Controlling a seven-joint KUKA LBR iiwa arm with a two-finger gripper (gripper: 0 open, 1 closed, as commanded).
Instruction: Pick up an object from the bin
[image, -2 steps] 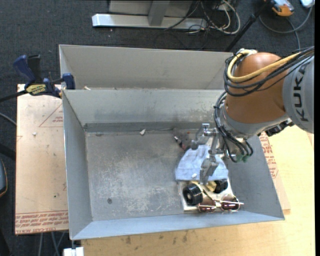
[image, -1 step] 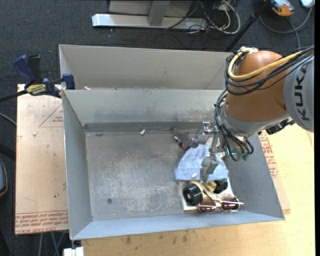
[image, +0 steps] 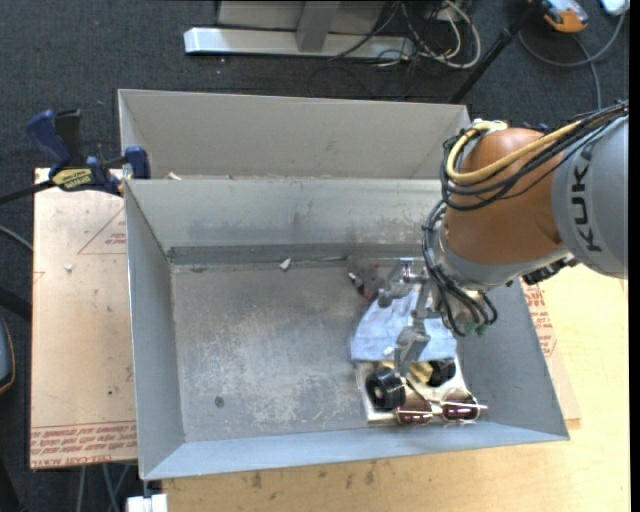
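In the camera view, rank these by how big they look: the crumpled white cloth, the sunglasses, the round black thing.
1. crumpled white cloth, clearly largest.
2. sunglasses, long but thin.
3. round black thing, though those two cover similar area, so their order is unsure.

Single camera, set above the grey bin, looks steeply down from its near side; whole bin in frame.

Pt of heap under arm.
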